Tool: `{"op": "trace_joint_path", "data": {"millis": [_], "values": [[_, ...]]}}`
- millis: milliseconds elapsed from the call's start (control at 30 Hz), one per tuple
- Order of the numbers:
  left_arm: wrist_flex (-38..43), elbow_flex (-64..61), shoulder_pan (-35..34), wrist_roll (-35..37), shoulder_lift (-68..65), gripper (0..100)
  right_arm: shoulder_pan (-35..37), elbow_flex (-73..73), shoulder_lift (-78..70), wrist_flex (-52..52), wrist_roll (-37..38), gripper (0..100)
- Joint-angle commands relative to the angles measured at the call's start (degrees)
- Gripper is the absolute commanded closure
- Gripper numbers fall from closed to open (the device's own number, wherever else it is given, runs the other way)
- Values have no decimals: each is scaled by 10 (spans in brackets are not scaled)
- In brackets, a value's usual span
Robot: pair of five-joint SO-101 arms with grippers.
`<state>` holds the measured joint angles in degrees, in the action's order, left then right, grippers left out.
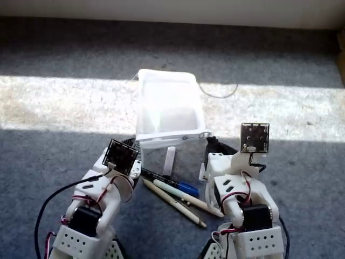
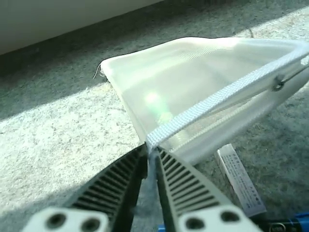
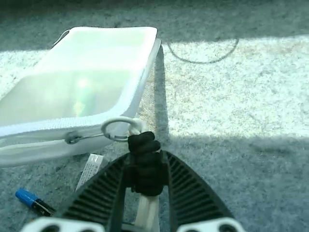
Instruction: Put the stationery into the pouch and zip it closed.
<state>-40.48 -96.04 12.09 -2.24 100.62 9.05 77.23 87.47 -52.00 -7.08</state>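
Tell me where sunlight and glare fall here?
High view: a sunlit band crosses the carpet, washing out the pouch; pens lie in shade. Left wrist view: glare spot on the pouch. Right wrist view: right gripper and zip pull in shade.

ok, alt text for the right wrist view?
The right gripper is shut on the black pull cord tied to the zip ring of a white pouch. The pouch lies on grey carpet, with a white stick and a blue-capped pen near it.

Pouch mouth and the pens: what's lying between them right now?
In the high view, one small white bar lies on the carpet between the pouch and the pens.
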Motion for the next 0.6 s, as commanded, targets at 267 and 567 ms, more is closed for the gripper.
{"op": "trace_joint_path", "data": {"millis": [267,567], "values": [[8,6,-33,-6,7,984,-42,-35,12,16,-6,994],[8,1,-33,52,7,802,23,-62,12,-37,-2,994]]}}
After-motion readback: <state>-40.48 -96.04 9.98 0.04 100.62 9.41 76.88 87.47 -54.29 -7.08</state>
